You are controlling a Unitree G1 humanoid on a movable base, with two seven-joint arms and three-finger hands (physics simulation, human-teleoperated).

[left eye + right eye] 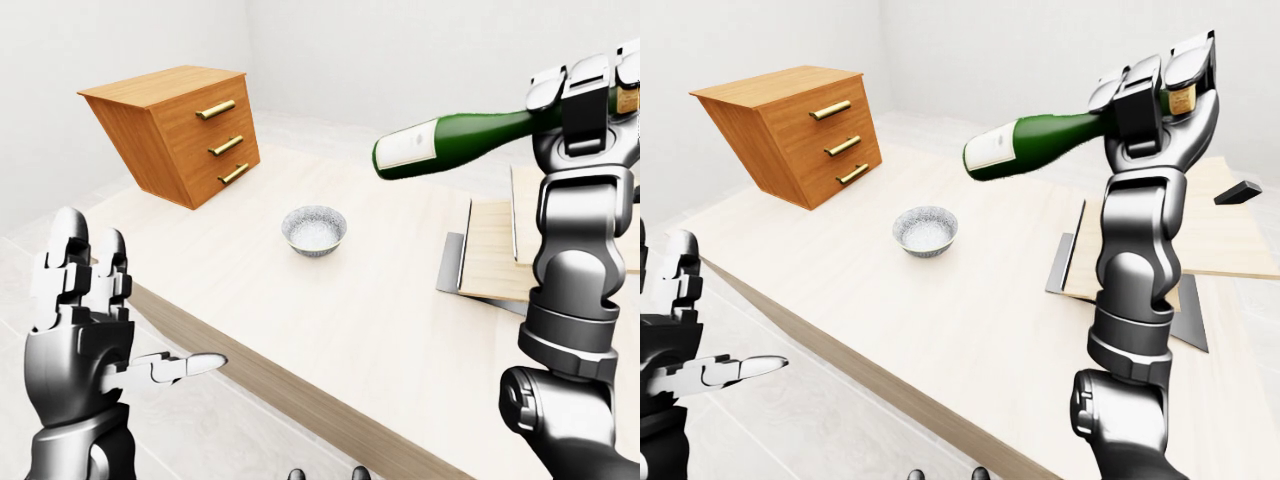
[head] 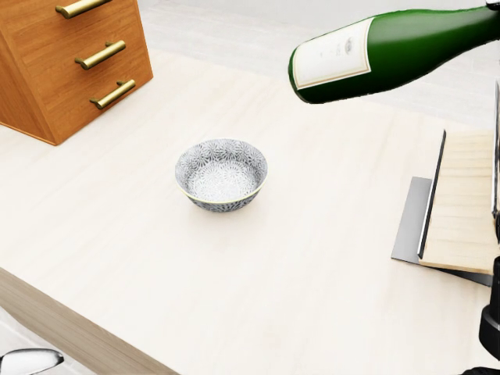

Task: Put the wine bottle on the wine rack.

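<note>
A green wine bottle [image 1: 1040,145] with a white label hangs nearly level high over the table, base toward the view's left. My right hand [image 1: 1155,95] is shut on its neck by the cork. In the head view only the bottle's body [image 2: 391,55] shows at the top right. The wine rack [image 1: 490,250], pale wooden boards on a grey base, lies on the table at the right, below the bottle's neck end. My left hand [image 1: 130,310] is open at the lower left, off the table's near edge, holding nothing.
A patterned grey bowl [image 2: 222,173] sits mid-table, left of the rack. A tilted wooden drawer chest [image 1: 180,130] with brass handles stands at the table's far left. The pale table [image 1: 300,320] has a wooden edge running diagonally across the bottom.
</note>
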